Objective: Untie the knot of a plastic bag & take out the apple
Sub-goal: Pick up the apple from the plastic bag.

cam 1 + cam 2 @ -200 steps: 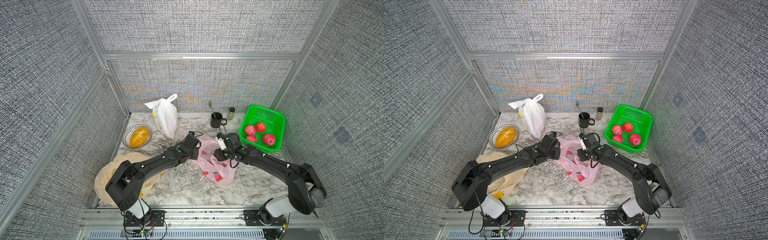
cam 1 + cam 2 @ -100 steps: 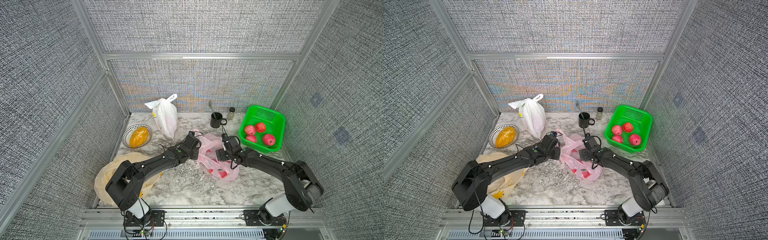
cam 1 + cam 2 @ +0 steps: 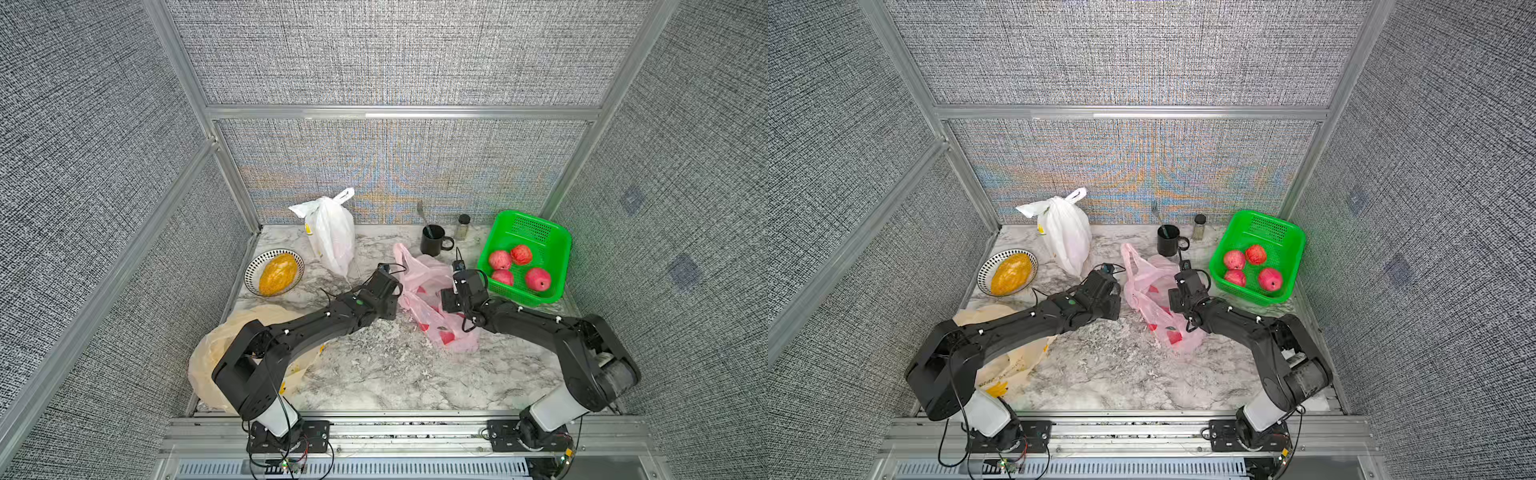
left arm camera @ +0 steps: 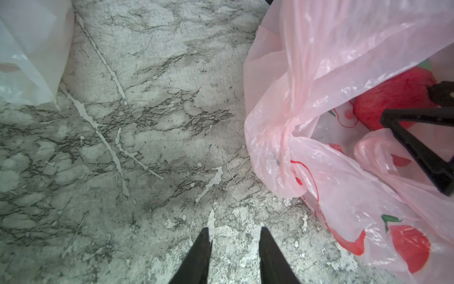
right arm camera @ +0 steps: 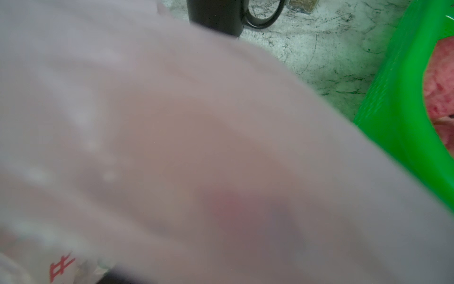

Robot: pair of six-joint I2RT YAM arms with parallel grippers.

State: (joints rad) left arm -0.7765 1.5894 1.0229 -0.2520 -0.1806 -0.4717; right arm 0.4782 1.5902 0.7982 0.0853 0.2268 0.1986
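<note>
**Right end effector**: it sits inside the gaping mouth of the pink bag. The left wrist view shows one black finger at the apple, with a second dark part on the fruit's other side. Whether the jaws are clamped on the apple or only straddle it cannot be told. The right wrist view is blanketed by bag film.

**Left end effector**: jaws apart and empty, low over bare desk, just left of the bag and not touching it.

**Task item:** the apple lies inside the bag at its mouth, not yet out. The knot is judged undone, since the mouth stands wide. The bag lies mid-desk, just left of the green basket and near of the mug.

**Step in hand (judged):** secure the apple and draw it out.

**Recommendations:**
- Set the jaws across the apple's widest part.
- Keep loose film out from between finger and fruit. Thin plastic will likely slip and spoil the grip.
- Close firmly before any lift.
- Bring the left end effector onto the bag's left rim to pin it, or the light bag may ride up with the fruit.
- Withdraw along the line of the mouth, not straight up through the film.
- Keep clear of the mug on the far side.
</note>
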